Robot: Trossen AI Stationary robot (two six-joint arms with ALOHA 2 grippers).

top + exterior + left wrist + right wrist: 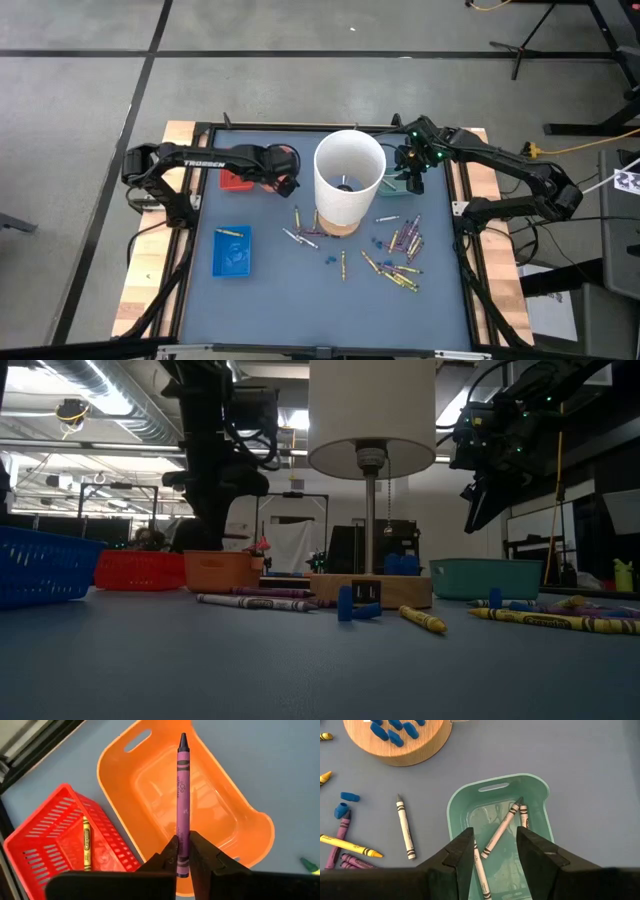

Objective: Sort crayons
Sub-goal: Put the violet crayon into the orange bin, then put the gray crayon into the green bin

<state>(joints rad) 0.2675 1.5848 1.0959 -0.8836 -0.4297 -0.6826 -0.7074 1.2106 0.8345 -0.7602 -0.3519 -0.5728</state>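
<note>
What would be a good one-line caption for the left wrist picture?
Left gripper holding a purple crayon over the orange tray, beside a red basket containing a yellow crayon.

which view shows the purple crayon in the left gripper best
The left wrist view: the purple crayon stands out full length from the left gripper, pinched at its base above the orange tray. The high and low views show that arm, but the crayon can't be made out. The right wrist view misses it.

high: overhead | low: table-level | wrists: close, downward | shared: orange tray (150, 780)
</note>
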